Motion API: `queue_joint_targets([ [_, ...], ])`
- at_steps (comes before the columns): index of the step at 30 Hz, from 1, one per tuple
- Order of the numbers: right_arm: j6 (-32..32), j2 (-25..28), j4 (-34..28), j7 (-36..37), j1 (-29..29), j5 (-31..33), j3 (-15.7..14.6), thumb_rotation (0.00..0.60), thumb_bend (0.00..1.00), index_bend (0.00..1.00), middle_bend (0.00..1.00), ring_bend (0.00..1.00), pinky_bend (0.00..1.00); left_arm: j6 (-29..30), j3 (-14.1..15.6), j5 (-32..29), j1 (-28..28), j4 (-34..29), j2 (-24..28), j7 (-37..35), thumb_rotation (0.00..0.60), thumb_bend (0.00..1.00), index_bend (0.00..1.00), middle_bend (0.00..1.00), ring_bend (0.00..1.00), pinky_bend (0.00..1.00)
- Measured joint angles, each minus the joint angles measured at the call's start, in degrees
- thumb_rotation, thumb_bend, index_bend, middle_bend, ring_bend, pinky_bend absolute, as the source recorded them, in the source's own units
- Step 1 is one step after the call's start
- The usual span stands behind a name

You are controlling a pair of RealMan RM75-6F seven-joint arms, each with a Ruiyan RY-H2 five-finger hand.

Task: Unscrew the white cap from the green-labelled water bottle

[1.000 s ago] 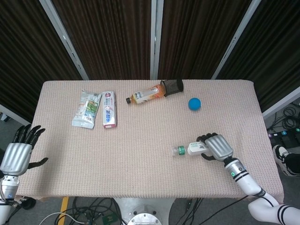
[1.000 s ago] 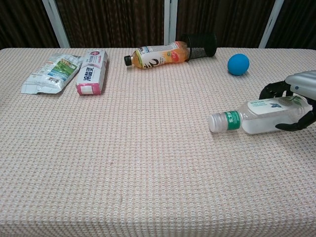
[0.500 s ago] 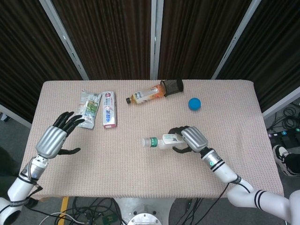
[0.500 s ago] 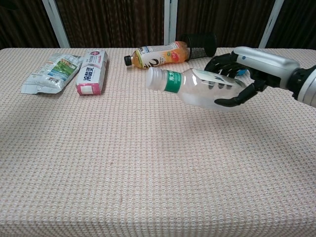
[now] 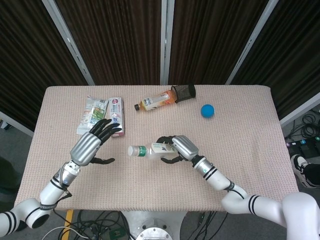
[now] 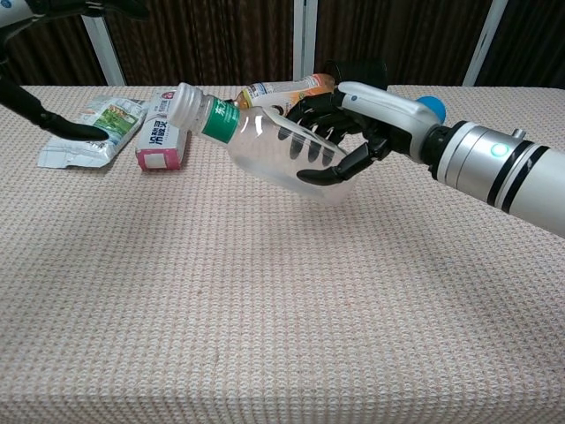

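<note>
My right hand [image 5: 181, 147] [image 6: 340, 132] grips the green-labelled water bottle [image 5: 150, 149] [image 6: 265, 146] around its body and holds it above the table, lying nearly level with the neck pointing left. Its white cap [image 5: 132, 150] [image 6: 184, 100] is on the neck. My left hand [image 5: 90, 147] hovers open with fingers spread, a short way left of the cap and apart from it. In the chest view only part of the left hand shows at the upper left.
At the back of the table [image 5: 250, 165] lie a snack packet [image 5: 92, 116], a white-and-pink box [image 5: 116, 116], an orange drink bottle [image 5: 156, 100], a black mesh cup [image 5: 184, 92] on its side and a blue ball [image 5: 207, 110].
My right hand lifted the bottle off the table at the right and carried it left toward the middle. My left hand came up from the table's left edge toward the cap.
</note>
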Motion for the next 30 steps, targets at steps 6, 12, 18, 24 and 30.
queue_joint_targets([
  [6, 0.11, -0.48, -0.19, 0.54, 0.63, 0.63, -0.03, 0.6, 0.63, 0.68, 0.57, 0.44, 0.49, -0.55, -0.87, -1.53, -2.0, 0.8, -2.61, 0.16, 0.6, 0.0, 0.14, 0.1, 0.0, 0.01],
  [12, 0.61, -0.45, -0.35, 1.23, 0.89, 1.03, -0.16, 0.6, 0.63, 0.68, 0.57, 0.45, 0.49, -1.14, -1.29, -2.43, -3.52, 1.59, -3.98, 0.53, 0.6, 0.0, 0.14, 0.1, 0.0, 0.01],
  [18, 0.62, -0.61, -0.02, 1.48, 1.32, 1.31, -0.49, 0.6, 0.63, 0.69, 0.57, 0.45, 0.49, -1.15, -1.56, -2.99, -4.69, 1.74, -5.17, -0.6, 0.6, 0.0, 0.14, 0.1, 0.0, 0.01],
  [24, 0.06, -0.56, 0.2, 1.15, 1.72, 1.63, -0.85, 0.6, 0.63, 0.69, 0.57, 0.45, 0.49, -0.91, -1.37, -3.07, -5.47, 1.87, -5.46, -0.93, 0.6, 0.0, 0.14, 0.1, 0.0, 0.01],
  [30, -0.65, -0.74, 0.56, 0.94, 2.07, 1.9, -1.44, 0.6, 0.63, 0.69, 0.57, 0.45, 0.5, -1.2, -1.43, -3.49, -6.25, 1.52, -5.31, -1.56, 0.6, 0.0, 0.14, 0.1, 0.0, 0.01],
])
